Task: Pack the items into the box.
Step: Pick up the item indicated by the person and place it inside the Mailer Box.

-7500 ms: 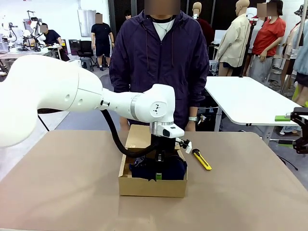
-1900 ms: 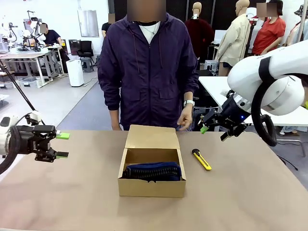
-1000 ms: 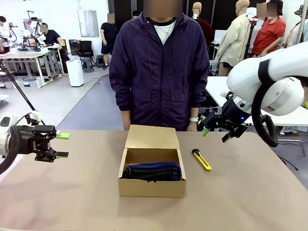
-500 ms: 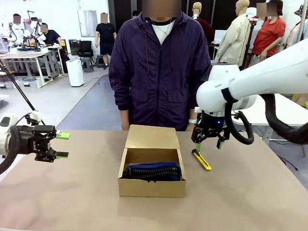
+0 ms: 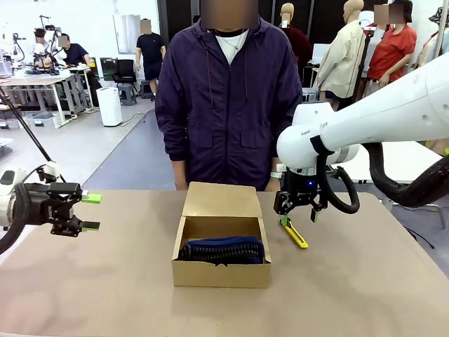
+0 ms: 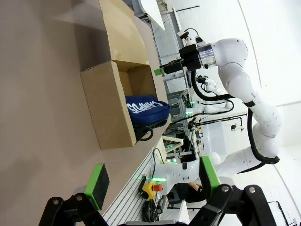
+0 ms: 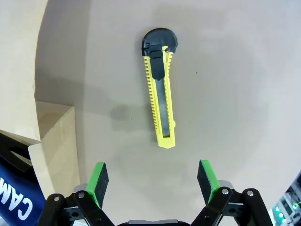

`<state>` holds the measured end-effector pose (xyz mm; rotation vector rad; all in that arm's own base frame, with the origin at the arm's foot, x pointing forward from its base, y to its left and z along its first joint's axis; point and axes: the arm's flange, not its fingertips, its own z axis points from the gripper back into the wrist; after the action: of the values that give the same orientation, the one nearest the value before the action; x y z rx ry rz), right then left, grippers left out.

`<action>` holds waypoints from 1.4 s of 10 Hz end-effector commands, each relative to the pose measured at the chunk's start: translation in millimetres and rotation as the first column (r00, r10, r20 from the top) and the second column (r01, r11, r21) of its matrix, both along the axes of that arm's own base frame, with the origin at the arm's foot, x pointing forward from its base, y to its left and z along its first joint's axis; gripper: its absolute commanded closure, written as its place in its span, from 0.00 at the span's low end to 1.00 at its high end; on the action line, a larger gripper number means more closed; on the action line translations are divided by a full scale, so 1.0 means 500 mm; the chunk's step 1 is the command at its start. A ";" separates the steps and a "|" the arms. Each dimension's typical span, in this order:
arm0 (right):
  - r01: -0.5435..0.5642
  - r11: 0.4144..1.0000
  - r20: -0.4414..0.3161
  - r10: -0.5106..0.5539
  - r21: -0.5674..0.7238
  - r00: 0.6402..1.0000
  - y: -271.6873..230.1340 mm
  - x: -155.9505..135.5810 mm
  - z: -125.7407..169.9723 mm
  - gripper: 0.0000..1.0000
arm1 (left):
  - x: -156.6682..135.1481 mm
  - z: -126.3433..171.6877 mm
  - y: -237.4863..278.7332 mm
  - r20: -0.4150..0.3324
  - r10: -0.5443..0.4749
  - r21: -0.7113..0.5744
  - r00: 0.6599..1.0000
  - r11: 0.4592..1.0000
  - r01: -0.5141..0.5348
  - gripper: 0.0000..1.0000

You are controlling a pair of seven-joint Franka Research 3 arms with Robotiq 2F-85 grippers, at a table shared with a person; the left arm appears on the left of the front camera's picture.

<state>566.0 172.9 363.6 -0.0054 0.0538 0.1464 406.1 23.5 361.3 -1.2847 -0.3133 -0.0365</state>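
The brown cardboard box (image 5: 222,270) stands mid-table, its flap lid (image 5: 220,199) folded back toward the person. Inside lies the navy blue zip pouch (image 5: 223,249), which the left wrist view shows as a pouch (image 6: 146,109) in the box (image 6: 104,107). Right of the box the yellow-and-black utility knife (image 5: 295,233) lies flat on the table. My right gripper (image 5: 298,214) hovers open just above it; its wrist view shows the knife (image 7: 160,89) lying beyond the green fingertips (image 7: 98,178). Far left, my left gripper (image 5: 91,212) is open and holds nothing.
A person in a dark purple jacket (image 5: 226,98) stands at the far edge behind the box. The brown tabletop (image 5: 365,281) is bare around the box and knife. A white table (image 5: 407,158) stands behind on the right.
My right arm has swung in from the right and come down over the knife, its gripper still open. The left arm has risen away from the box and opened its gripper. The person has lowered the hand.
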 end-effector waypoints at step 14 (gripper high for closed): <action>-0.293 0.953 0.035 0.296 -0.075 0.955 0.013 0.034 -0.119 0.00 | -0.004 0.007 0.006 -0.005 -0.008 -0.006 1.000 1.000 0.008 0.00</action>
<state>584.9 172.4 312.0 -0.0297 0.0378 0.4659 406.1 23.5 361.3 -1.2847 -0.3134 -0.0364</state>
